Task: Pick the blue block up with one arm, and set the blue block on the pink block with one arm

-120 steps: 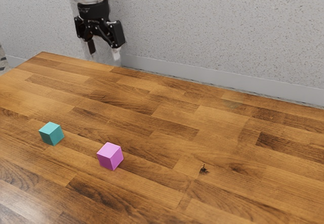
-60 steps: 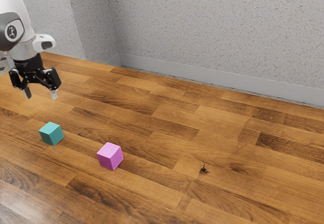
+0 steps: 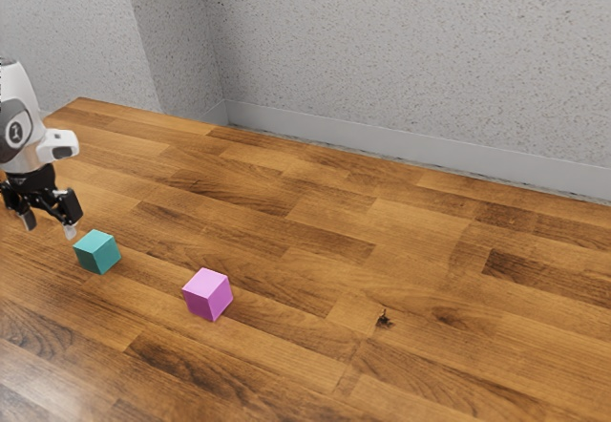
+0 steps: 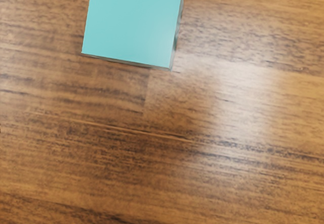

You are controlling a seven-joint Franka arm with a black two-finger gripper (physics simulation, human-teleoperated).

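While the blue block [image 3: 97, 251] sits flat on the wooden tabletop [image 3: 401, 221], untouched, the pink block [image 3: 207, 294] rests nearby toward the exterior view's right, the two clearly apart. In the wrist view the blue block [image 4: 132, 21] is off to one side of the hand rather than squarely beneath it, with bare wood under the camera.

To my eye the step in hand is the approach for the pick. It would go best if the hand centred itself over the block, lined its fingers up with two opposite flat faces, and dropped straight down so neither fingertip nudges the cube.

The gripper [image 3: 48, 225] hangs low, just beside the block on the exterior view's left. Its fingers are spread apart, with nothing between them and nothing touched.
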